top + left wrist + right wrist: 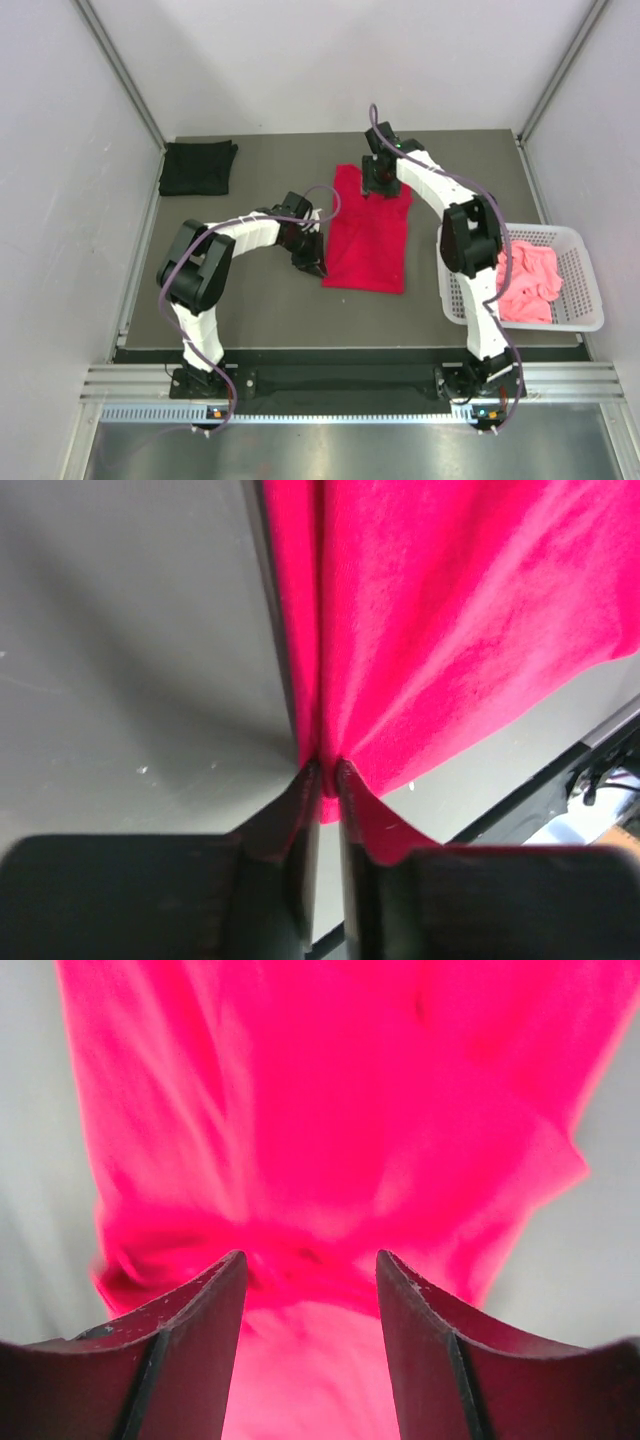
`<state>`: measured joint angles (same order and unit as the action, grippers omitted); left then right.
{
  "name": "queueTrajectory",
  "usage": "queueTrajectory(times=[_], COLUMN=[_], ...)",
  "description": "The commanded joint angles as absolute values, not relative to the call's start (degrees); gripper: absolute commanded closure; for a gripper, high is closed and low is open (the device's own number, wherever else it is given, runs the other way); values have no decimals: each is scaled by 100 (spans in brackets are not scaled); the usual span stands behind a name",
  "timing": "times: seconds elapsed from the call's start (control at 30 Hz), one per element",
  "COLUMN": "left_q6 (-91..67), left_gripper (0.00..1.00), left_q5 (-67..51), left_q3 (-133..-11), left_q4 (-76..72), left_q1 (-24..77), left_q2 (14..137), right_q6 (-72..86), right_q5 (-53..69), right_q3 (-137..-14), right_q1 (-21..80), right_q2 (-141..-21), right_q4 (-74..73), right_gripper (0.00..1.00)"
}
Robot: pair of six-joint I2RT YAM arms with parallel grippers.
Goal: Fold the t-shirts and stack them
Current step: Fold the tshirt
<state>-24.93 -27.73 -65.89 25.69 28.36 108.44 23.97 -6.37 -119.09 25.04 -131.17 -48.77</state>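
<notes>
The bright red t-shirt [368, 232] lies in the middle of the table, folded lengthwise. My left gripper [312, 262] is shut on its near left edge; in the left wrist view the cloth [440, 610] is pinched between the closed fingers [327, 775]. My right gripper [379, 180] is open over the shirt's far end; in the right wrist view red cloth [330, 1110] fills the gap between the spread fingers [310, 1265]. The black t-shirt [198, 167] lies folded at the far left corner. The salmon pink t-shirt [527, 284] sits crumpled in the basket.
The white lattice basket [582, 262] stands at the right edge of the table, next to the right arm. Grey walls enclose the table on three sides. The dark tabletop [260, 310] runs to a metal rail at the near edge.
</notes>
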Motion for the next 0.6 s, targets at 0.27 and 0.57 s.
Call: queueTrajectory(times=[0.27,0.57], left_q6=[-2338,-2584], left_gripper=[69,84], left_q5=[-2786,-3339], left_q3=[-7215,-8568], left_q4=[2470,1863], left_q1=[2619,2619], left_q2=[10581,11697], right_q6=[1616,1828], right_q5=[-440,-44], right_q3=[-8931,-8569], right_q1=[2374,2197], right_q2=[-10398,-10494], right_q4=[-4263,-4122], right_gripper=[46,60])
